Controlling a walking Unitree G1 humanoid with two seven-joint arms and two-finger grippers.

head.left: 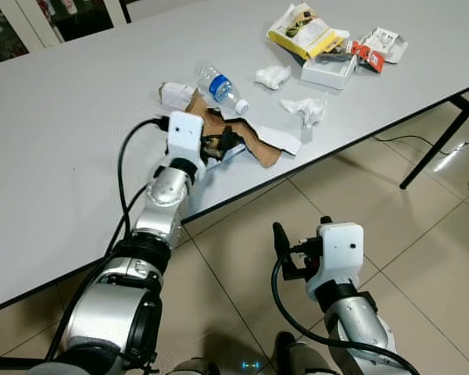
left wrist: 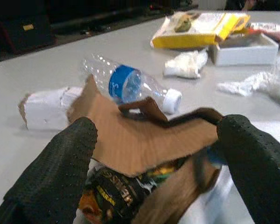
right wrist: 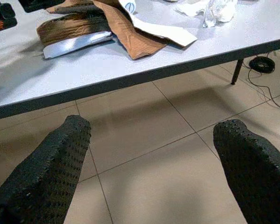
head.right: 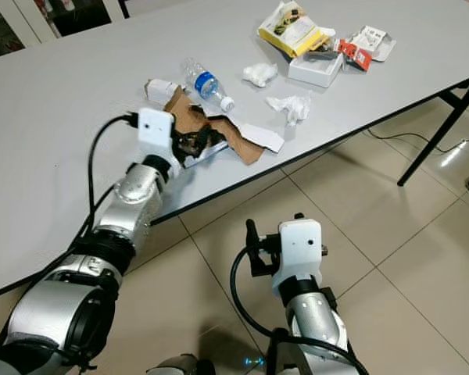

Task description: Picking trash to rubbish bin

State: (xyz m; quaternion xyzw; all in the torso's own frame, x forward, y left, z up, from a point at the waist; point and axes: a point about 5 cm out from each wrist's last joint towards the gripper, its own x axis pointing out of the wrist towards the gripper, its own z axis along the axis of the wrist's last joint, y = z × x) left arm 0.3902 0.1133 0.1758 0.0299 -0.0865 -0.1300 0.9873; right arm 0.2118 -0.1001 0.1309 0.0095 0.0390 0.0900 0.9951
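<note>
Right hand [right wrist: 149,163] nearest, low in frame over tiled floor [right wrist: 144,140], fingers spread wide, holding nothing. Grey counter [head.left: 70,117] across upper frame. Left hand [left wrist: 154,158] at counter's near edge, centre left, fingers set either side of torn brown cardboard [left wrist: 144,135] with a dark printed wrapper [left wrist: 114,196] beneath; closure on it cannot be told. Just beyond: clear bottle [head.left: 219,86], blue label, lying flat. Upper right: yellow packet [head.left: 303,30], white box [head.left: 328,70], two crumpled tissues [head.left: 305,109].

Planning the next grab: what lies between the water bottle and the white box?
A crumpled white tissue lies between the water bottle and the white box, clear in both eye views.
</note>
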